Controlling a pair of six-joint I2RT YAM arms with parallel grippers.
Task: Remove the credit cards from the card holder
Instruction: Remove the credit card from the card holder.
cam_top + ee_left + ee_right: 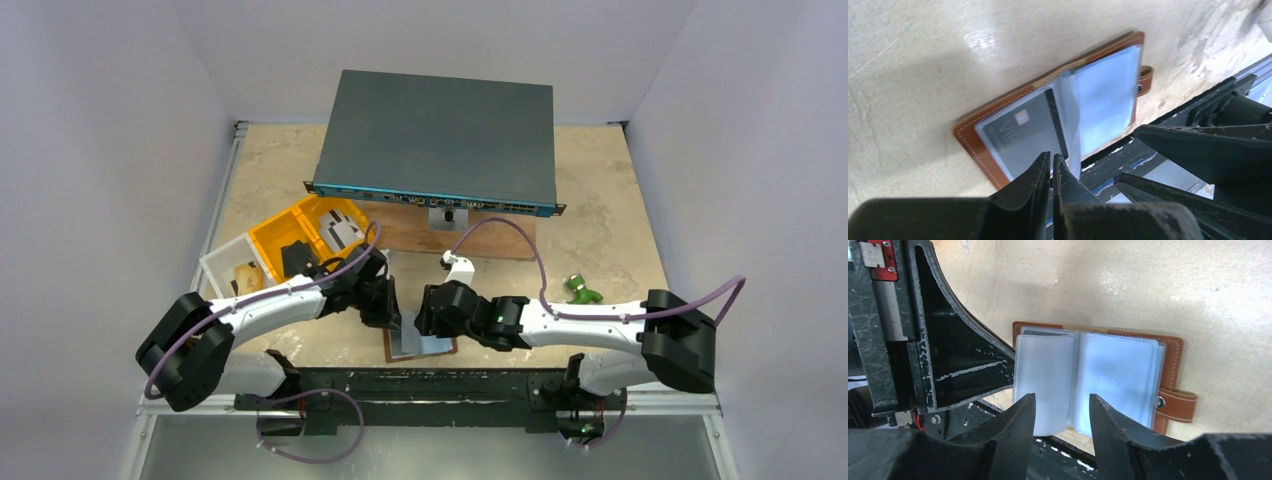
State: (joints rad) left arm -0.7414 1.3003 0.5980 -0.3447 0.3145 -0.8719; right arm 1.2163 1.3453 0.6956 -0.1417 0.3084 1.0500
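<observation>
The card holder [973, 142] lies open near the table's front edge, brown leather with pale blue clear pockets [1118, 372] and a strap tab [1179, 406]. A dark credit card [1023, 131] marked VIP sits inside its left pocket. My left gripper [1052, 159] is shut, its tips at the near edge of that pocket, and I see nothing between them. My right gripper [1063, 402] is open, its fingers astride the near edge of a raised pocket leaf [1043, 375] without touching it. From above, both grippers [385, 305] [428, 315] meet over the card holder [425, 346].
A yellow tray [275, 232] at the left holds a white-grey card [345, 232] and a black one [298, 257]. A clear box [222, 268] adjoins it. A network switch [440, 140] on a wooden board [400, 238] stands behind. A green toy [578, 290] lies right. The metal front rail [430, 382] is close.
</observation>
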